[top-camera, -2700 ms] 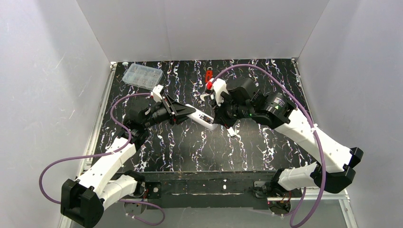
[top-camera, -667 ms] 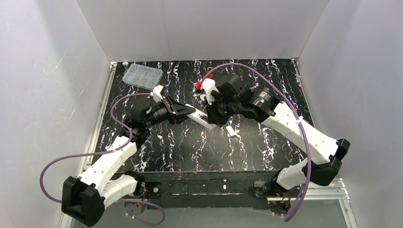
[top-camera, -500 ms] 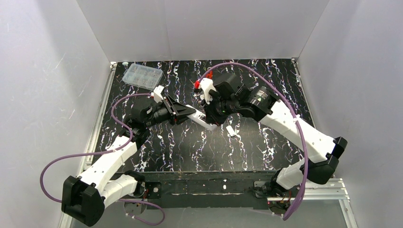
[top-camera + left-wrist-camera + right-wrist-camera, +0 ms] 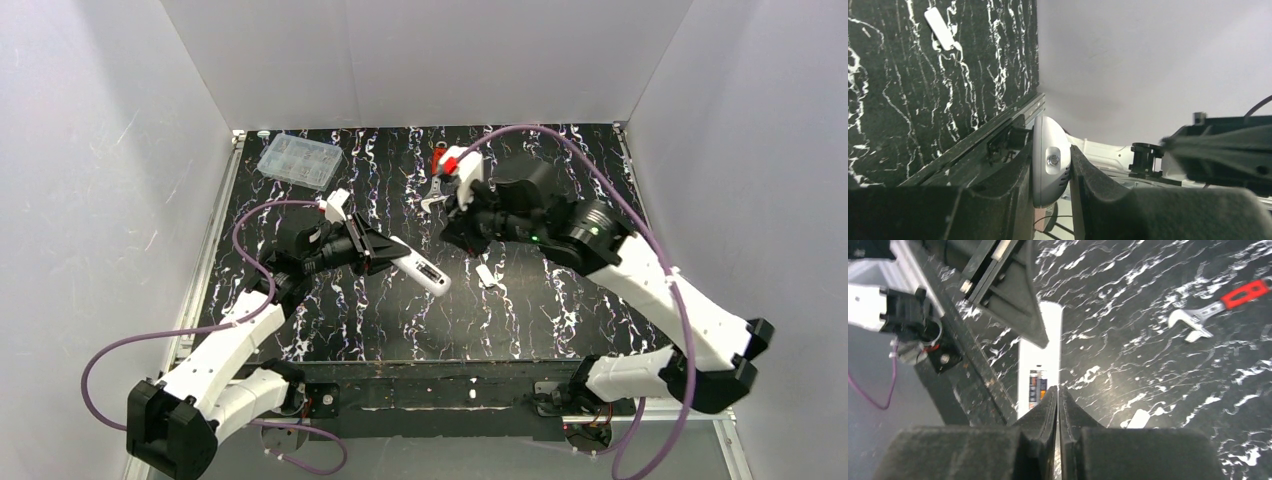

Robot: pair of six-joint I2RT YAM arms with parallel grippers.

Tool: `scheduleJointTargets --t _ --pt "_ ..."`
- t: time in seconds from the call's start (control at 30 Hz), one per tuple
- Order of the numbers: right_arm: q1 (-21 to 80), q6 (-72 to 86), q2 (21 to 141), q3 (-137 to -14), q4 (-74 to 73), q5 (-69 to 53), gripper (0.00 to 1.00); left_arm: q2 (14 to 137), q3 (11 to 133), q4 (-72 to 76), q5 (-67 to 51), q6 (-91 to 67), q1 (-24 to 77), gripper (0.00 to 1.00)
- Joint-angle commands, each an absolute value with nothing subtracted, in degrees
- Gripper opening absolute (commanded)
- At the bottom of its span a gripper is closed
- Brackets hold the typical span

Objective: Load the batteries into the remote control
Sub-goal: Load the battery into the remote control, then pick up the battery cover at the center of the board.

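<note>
My left gripper (image 4: pixel 378 250) is shut on one end of the white remote control (image 4: pixel 420 270), which it holds above the table with the free end pointing right. In the left wrist view the remote control (image 4: pixel 1048 150) is pinched between the two fingers of the left gripper (image 4: pixel 1050 170). From the right wrist, the remote control (image 4: pixel 1040 360) shows its back, and dark batteries (image 4: pixel 1038 389) with orange marks lie in the recess. My right gripper (image 4: pixel 1058 390) is shut with nothing in it, just above and beside that recess. In the top view the right gripper (image 4: pixel 458 240) is apart from the remote, to its upper right.
A small flat white piece (image 4: pixel 487 275) lies on the black marbled table, right of the remote; the wrist views show this white piece too (image 4: pixel 1138 418) (image 4: pixel 939 28). A red-handled wrench (image 4: pixel 1218 310) lies at the back middle. A clear compartment box (image 4: pixel 298 160) sits at the back left.
My right gripper has pulled back up and to the right, off the remote. The left arm has brought the remote slightly nearer and lower, still gripped.
</note>
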State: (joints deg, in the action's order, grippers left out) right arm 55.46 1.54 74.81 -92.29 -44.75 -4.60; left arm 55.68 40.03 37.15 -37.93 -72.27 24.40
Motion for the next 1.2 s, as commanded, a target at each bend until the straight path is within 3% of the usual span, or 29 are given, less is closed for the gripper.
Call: scheduleJointTargets --t 0.0,0.1,0.27,0.33,0.57,1.17 --pt "51.42 4.79 70.14 -88.51 -37.18 1.53 0.12 52.66 43.36 30.42 -41.02 -65.30 24.61 0.00" --pt "43.72 9.39 69.68 -83.56 -38.09 0.70 0.22 52.32 43.95 27.90 -41.58 -63.84 24.61 0.00" --pt "37.47 11.86 72.85 -75.92 -40.07 -1.94 0.55 53.10 44.51 29.23 -43.82 -64.04 24.61 0.00" --pt "37.35 12.16 75.17 -73.97 -40.20 -2.01 0.62 53.96 45.15 31.74 -45.80 -64.85 24.61 0.00" --pt "36.47 13.63 82.98 -66.95 -35.82 -1.73 0.69 54.78 47.17 33.96 -49.22 -65.44 24.61 0.00" --pt "34.14 16.18 95.36 -65.01 -35.58 2.72 0.73 54.86 48.40 31.75 -49.02 -64.60 24.61 0.00"
